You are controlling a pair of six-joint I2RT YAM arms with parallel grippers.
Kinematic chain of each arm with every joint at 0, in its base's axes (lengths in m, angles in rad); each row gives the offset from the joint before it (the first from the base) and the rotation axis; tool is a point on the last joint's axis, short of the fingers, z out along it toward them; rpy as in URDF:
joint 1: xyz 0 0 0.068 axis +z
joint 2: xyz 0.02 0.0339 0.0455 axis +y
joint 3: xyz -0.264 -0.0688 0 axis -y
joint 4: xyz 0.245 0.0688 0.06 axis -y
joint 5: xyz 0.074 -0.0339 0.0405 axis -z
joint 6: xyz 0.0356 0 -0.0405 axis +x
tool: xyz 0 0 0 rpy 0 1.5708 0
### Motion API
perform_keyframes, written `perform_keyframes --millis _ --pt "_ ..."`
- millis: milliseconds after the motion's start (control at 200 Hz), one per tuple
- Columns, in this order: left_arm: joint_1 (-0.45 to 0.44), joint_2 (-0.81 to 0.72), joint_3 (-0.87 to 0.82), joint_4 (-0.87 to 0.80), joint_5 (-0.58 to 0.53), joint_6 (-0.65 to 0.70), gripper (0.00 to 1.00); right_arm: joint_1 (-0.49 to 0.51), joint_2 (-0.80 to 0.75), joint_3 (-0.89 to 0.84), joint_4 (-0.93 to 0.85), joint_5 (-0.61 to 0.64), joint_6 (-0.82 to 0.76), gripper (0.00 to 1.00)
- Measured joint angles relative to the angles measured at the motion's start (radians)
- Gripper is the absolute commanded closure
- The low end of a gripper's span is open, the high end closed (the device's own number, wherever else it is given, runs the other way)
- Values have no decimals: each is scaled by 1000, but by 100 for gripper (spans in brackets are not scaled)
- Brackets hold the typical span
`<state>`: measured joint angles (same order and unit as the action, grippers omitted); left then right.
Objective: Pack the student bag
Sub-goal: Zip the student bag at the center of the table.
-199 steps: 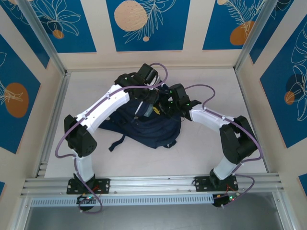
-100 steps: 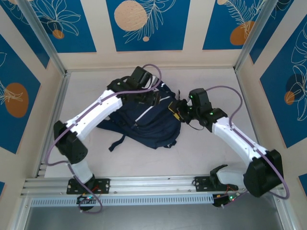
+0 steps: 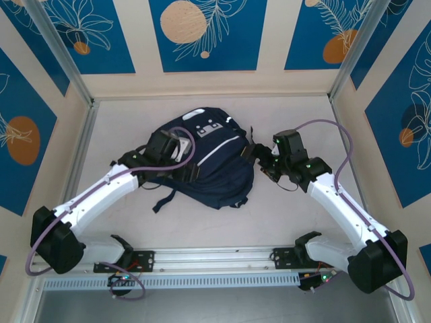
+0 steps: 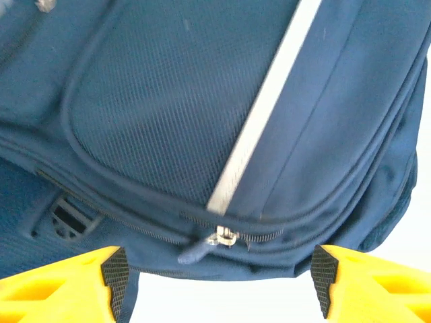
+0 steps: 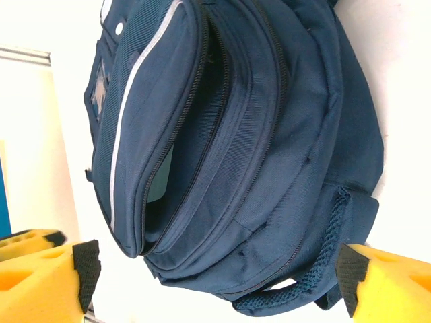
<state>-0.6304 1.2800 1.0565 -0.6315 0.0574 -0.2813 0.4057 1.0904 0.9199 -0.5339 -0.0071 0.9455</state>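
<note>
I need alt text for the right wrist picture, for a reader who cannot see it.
A dark navy student bag lies on a white table, one zip compartment gaping open with something pale inside. The right gripper, its yellow fingers wide apart at the bottom corners, holds nothing.

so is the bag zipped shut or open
Open: on the student bag a zip gapes apart, with something pale visible inside.
</note>
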Motion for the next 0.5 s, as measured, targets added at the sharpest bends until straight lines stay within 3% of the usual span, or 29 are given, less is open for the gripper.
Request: perform_keyframes --millis 500 --pt "44 115 -31 44 117 124 35 71 110 59 26 -84 -68 6"
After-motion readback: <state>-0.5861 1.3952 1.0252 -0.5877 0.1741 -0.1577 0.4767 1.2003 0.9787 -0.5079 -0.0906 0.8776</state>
